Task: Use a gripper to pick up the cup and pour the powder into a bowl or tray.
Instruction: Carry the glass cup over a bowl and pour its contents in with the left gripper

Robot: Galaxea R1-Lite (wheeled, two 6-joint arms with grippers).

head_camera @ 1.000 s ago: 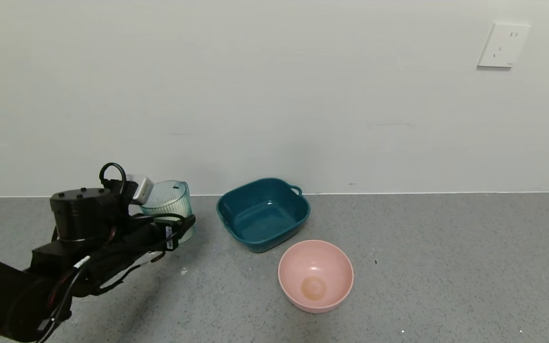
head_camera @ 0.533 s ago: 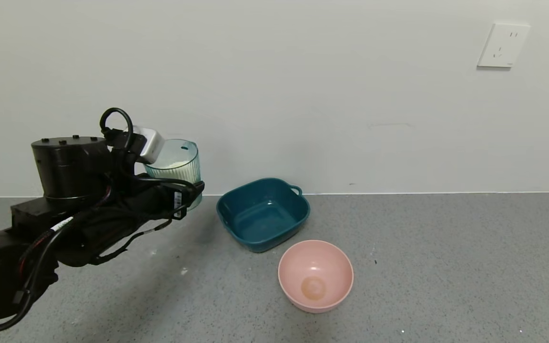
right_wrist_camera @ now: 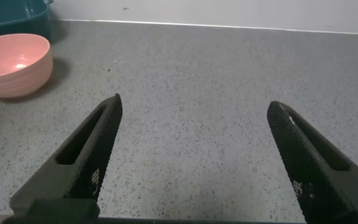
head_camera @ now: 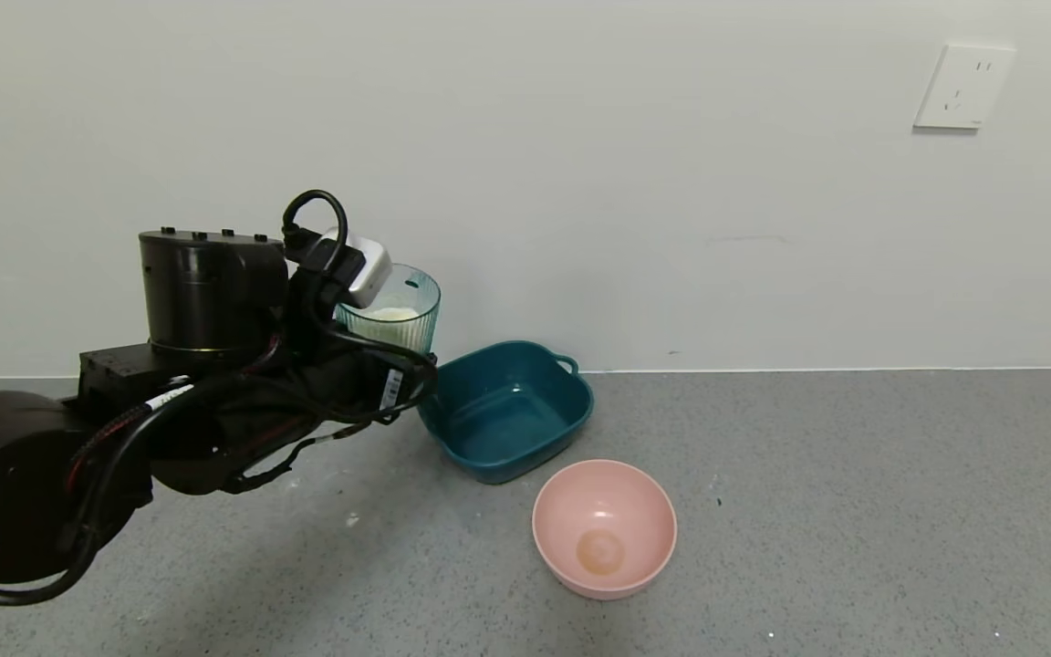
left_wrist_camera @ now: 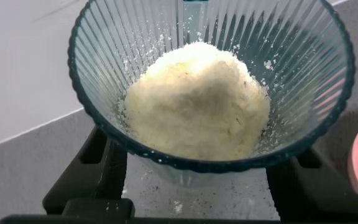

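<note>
From my right wrist camera I see the right gripper with its two black fingers spread wide above the grey speckled floor. The pink bowl sits off to one side, with the teal tray just behind it.

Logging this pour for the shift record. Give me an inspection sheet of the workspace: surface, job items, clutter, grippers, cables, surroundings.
Surface: grey speckled counter, a few small white specks.
Job's things: cup held upright in the air, powder heaped inside; pink bowl holds no powder, with a brownish spot at its bottom; teal tray behind the bowl.
Clutter: none.
Grippers: left gripper shut on the cup; right gripper open over bare counter.
Cables: black loops on the left wrist.
Surroundings: white wall, wall socket.
</note>
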